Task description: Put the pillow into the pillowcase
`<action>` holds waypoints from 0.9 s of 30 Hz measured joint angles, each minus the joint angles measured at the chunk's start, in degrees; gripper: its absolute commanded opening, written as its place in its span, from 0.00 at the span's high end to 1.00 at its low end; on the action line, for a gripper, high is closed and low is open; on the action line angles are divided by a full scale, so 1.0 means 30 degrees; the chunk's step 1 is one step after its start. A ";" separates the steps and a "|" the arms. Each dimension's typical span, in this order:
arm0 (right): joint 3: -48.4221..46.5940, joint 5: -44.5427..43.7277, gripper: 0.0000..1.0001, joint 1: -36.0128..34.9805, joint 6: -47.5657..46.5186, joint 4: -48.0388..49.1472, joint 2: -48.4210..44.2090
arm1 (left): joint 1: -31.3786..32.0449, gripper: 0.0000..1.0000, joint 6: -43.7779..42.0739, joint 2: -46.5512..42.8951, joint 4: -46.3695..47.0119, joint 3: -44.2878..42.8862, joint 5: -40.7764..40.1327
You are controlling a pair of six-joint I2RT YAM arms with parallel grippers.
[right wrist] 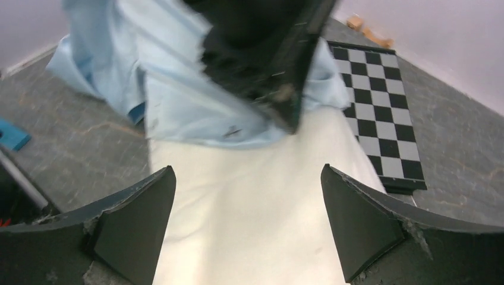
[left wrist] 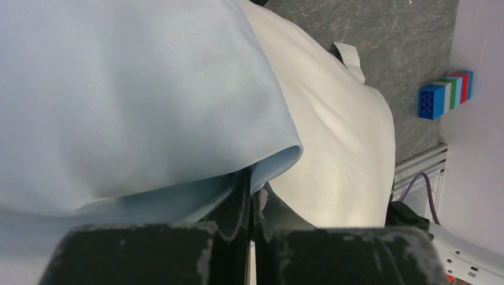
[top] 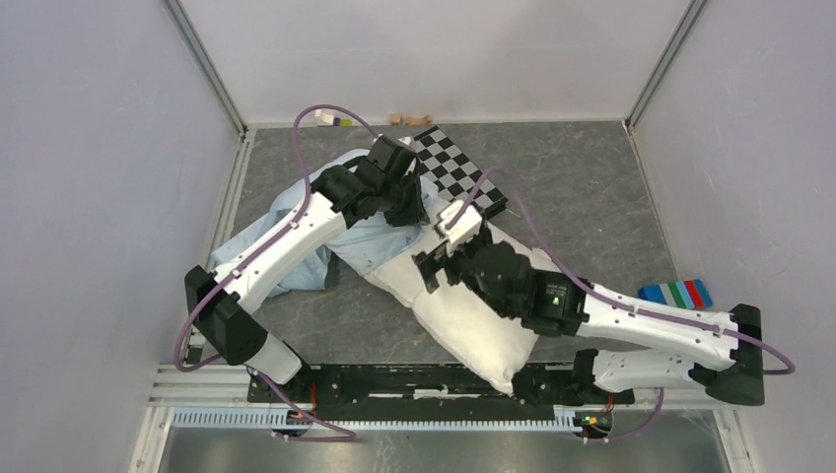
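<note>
Pillow [top: 463,315] lies diagonally in the top view, its far end covered by the pillowcase [top: 256,258]. Left wrist view: the left gripper [left wrist: 252,199] pinches the pillowcase hem, probably to keep the mouth lifted. Right wrist view: the right gripper [right wrist: 246,178] hangs spread above the pillow, gripping nothing

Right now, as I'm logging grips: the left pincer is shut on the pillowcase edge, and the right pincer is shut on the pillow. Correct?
Not quite. The right pincer is open, its jaws wide apart over the pillow, as the right wrist view shows. The left pincer is indeed shut on the pillowcase edge.
</note>
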State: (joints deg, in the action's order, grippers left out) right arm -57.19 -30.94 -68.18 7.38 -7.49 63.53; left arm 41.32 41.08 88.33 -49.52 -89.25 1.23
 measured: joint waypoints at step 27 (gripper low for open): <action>-0.1173 -0.6747 1.00 -0.2004 -0.3592 -0.1894 0.5894 | -0.0175 0.58 -0.0226 0.0000 -0.0044 -0.2754 0.1202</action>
State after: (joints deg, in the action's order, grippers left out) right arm -60.71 -51.18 -74.19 -3.40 -13.17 81.21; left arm 40.80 40.40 88.33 -49.65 -97.51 4.84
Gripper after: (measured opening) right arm 0.055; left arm 0.140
